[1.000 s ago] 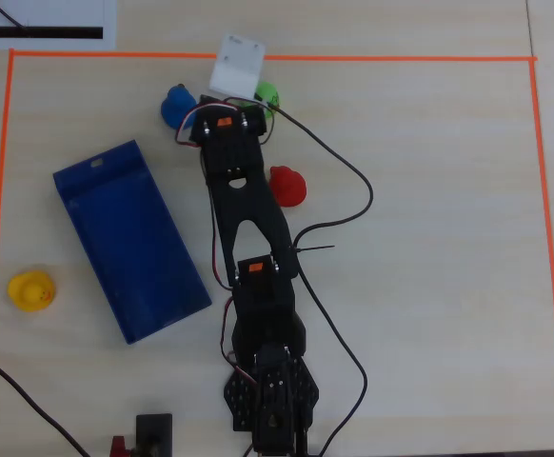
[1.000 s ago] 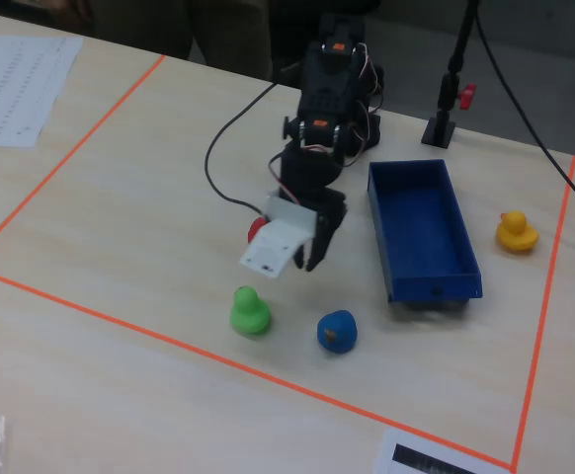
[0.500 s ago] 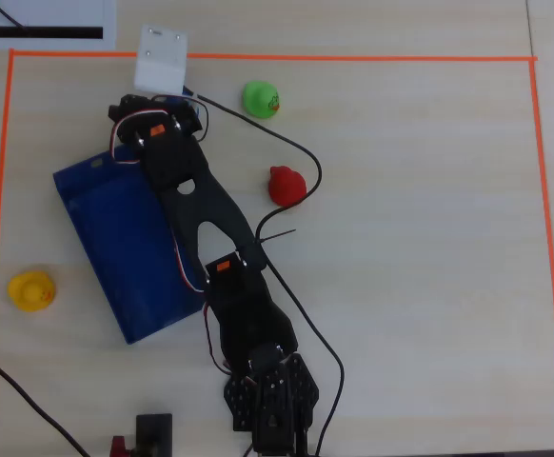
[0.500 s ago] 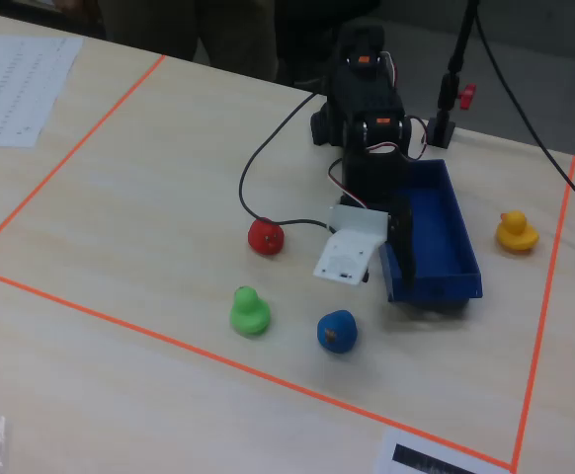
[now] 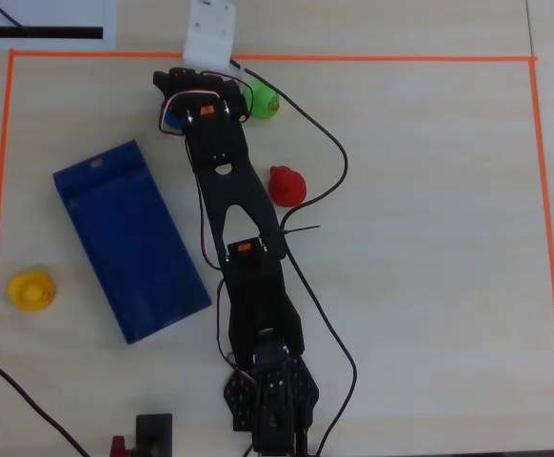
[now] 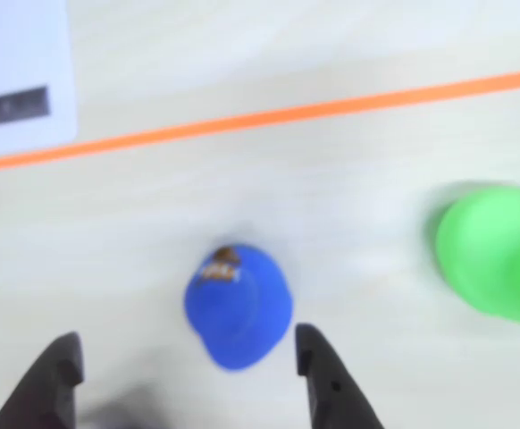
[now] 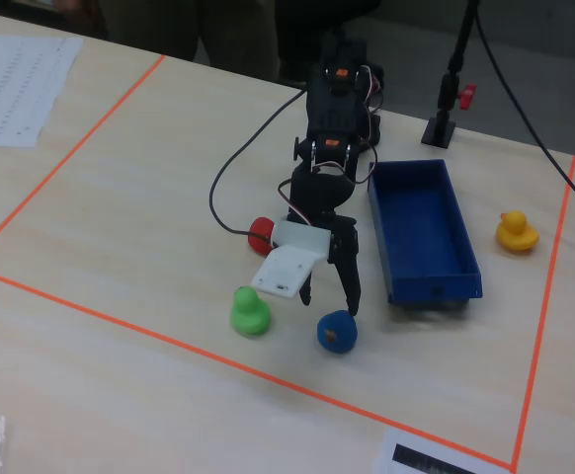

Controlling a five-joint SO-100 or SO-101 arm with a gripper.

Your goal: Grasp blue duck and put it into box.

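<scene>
Near the orange tape line in the wrist view, the small glossy blue rubber duck (image 6: 238,308) sits between the black two-finger gripper's (image 6: 188,357) wide-open tips, ungripped, beak toward 11 o'clock; the flat dark-blue tray box (image 7: 424,233) sits near, around 1 o'clock in the fixed view.

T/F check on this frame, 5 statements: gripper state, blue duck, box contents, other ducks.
1. The gripper is open, with the blue duck between its fingertips in the wrist view. True.
2. The blue duck already lies in the box. False: it sits on the table, outside the box, near the orange tape line.
3. The box is empty. True.
4. The yellow duck is held by the gripper. False: it sits alone on the table on the far side of the box from the arm.
5. The green duck sits beside the blue duck, apart from it. True.
</scene>
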